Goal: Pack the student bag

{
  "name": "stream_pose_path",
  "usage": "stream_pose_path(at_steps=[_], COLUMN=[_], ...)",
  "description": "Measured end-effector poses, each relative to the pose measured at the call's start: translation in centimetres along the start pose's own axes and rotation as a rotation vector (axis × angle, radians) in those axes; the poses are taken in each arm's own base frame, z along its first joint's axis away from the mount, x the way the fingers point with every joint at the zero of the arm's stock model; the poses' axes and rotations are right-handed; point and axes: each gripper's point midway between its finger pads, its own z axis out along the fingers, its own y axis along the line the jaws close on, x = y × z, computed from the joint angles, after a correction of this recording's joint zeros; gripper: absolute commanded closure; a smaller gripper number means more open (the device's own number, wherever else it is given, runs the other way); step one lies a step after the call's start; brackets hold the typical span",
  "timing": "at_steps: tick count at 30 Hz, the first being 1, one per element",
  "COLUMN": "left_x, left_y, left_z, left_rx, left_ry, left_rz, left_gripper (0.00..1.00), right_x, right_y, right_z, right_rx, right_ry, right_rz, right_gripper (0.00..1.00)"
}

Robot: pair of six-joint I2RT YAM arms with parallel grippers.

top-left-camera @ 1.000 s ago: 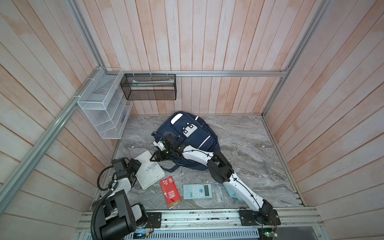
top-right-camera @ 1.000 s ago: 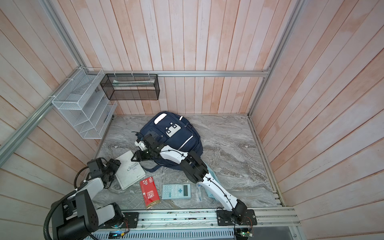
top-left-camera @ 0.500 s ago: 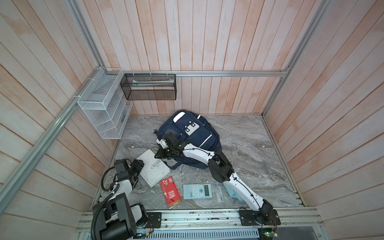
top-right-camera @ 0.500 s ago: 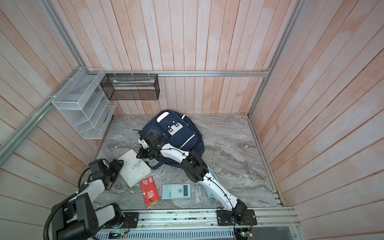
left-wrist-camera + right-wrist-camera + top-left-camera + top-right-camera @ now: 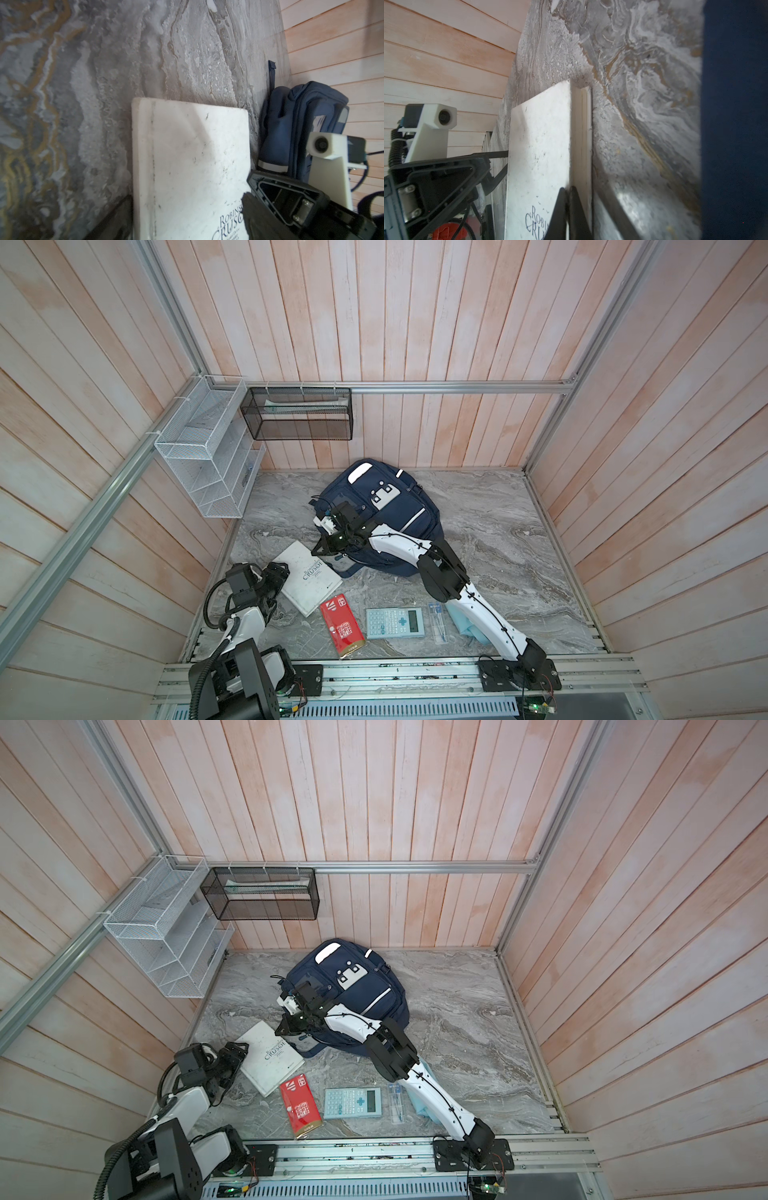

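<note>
- Change, right claw [image 5: 316, 549]: part open a second ago, its fingers [image 5: 559, 212] now press together, with the tips at the edge of the white book [image 5: 309, 578] that faces the bag.
- Change, book: it has slid a little toward the student bag [image 5: 405, 506] and turned slightly. The left claw [image 5: 281, 577] has followed it.
- Left claw state: fingers spread wide at the book's edge on the left arm's side.
- Grip: the wrist views show that the left claw does not have hold of the book, but they are blurred close up, so whether the right claw actually has hold of it cannot be told.
- Student bag: one, navy, lying front pockets up on the marble tabletop [image 5: 519, 531] toward the back wall. The right arm reaches across its lower part, and its strap lies just beside the book.
- Books: one.
- Loose items along the front edge, one of each: red packet [image 5: 343, 626], calculator [image 5: 395, 622], clear sleeve [image 5: 436, 620], and light-blue pouch [image 5: 464, 628] partly under the right arm.
- Wall racks: two, namely one white wire rack [image 5: 199, 464] and one black mesh basket [image 5: 299, 414].
- Arms: two.
</note>
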Motion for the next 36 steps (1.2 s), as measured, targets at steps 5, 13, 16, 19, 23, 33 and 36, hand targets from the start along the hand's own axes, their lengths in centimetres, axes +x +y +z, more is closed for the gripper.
stream_pose_path(at_steps=[5, 13, 16, 19, 23, 33, 36], left_x=[0.6, 1.6, 1.2, 1.4, 1.5, 1.8, 1.6], left_y=[-0.1, -1.8, -2.8, -3.6, -4.2, -4.3, -5.1], left_z=[-0.3, -1.6, -2.1, -2.4, -2.5, -2.0, -2.3], left_rx=[0.083, 0.206, 0.247, 0.280, 0.305, 0.324, 0.362], left_ry=[-0.014, -0.006, -0.023, -0.007, 0.009, 0.045, 0.046], left_rz=[-0.029, -0.044, -0.021, -0.011, -0.001, -0.027, -0.024], left_gripper=[0.28, 0.35, 0.35, 0.35, 0.35, 0.32, 0.57], right_x=[0.5, -0.7, -0.8, -0.7, -0.4, -0.2, -0.4], right_y=[0.2, 1.1, 1.1, 1.3, 1.7, 2.8, 3.0], right_z=[-0.9, -2.8, -3.1, -3.1, -3.2, -3.4, -3.5], right_rx=[-0.068, -0.132, -0.143, -0.155, -0.178, -0.237, -0.244], right_ry=[0.006, -0.006, -0.006, 0.002, 0.019, 0.043, 0.042], right_rz=[0.022, 0.018, 0.014, 0.014, 0.018, 0.024, 0.030], right_gripper=[1.00, 0.96, 0.92, 0.87, 0.85, 1.00, 1.00])
